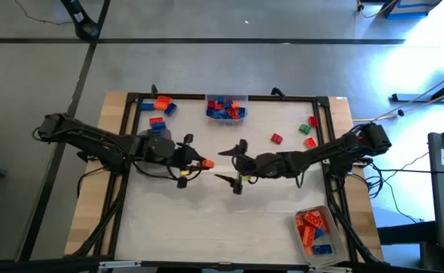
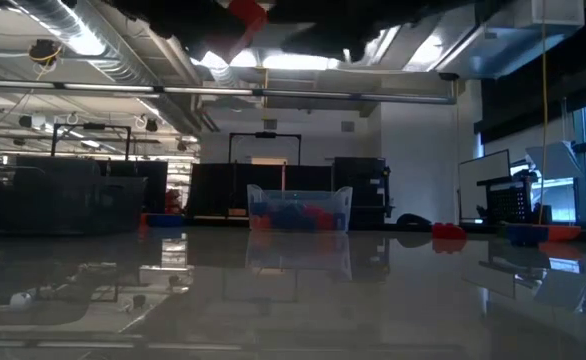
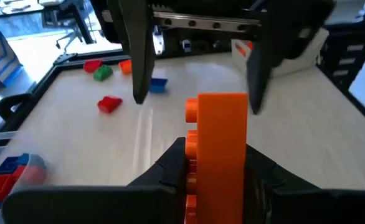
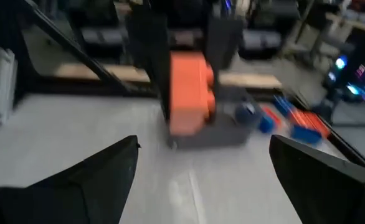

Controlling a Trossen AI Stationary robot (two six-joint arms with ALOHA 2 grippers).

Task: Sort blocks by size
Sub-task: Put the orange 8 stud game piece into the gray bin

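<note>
So the table (image 1: 207, 220) is pretty scattered. A clear tray (image 1: 226, 107) of blue and red blocks sits at the middle of the far edge, with loose blue and orange blocks (image 1: 158, 112) near the far left corner. A red block (image 1: 276, 138) and red and green ones (image 1: 308, 130) lie toward the right edge, and another tray (image 1: 315, 231) is in the near right corner. Nothing sits between the arms mid-table. The left gripper (image 1: 198, 164) is clamped on an orange block (image 3: 217, 149), raised off the table. The right gripper (image 1: 236, 167) faces it with its fingers spread wide, empty, just beside the block.
</note>
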